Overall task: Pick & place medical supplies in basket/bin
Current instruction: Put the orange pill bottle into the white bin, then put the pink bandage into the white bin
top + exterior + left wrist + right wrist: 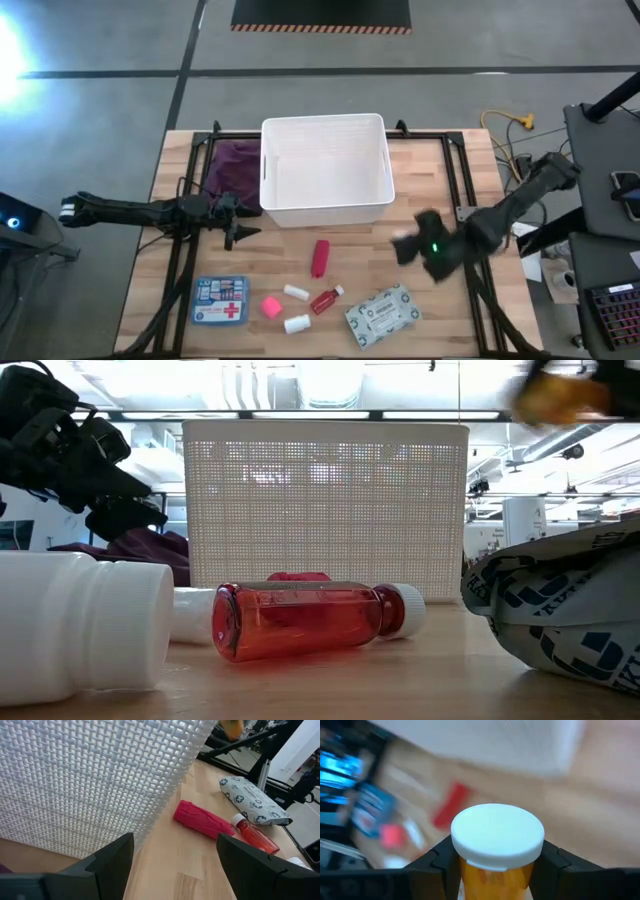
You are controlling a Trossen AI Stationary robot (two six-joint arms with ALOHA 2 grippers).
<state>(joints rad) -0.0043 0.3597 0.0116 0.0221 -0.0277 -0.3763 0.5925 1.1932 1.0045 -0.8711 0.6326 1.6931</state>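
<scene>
Clearly, right end effector (495, 870) clamps the orange bottle (496, 845) between its fingers.

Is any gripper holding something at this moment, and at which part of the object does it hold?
The right gripper holds the orange bottle by its sides, just under the white cap. The left gripper is open and holds nothing.

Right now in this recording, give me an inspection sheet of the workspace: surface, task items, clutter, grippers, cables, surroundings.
Surface: wooden table, black frame rails.
Job's things: white bin looks empty; red tube, red bottle, two white vials, pink cube, first-aid box, patterned packet on the table.
Clutter: purple cloth beside the bin.
Grippers: left gripper open, empty, near the bin; right gripper shut on orange bottle, raised off the table.
Cables: yellow cable off the table's right.
Surroundings: workshop floor, striped mat.
</scene>
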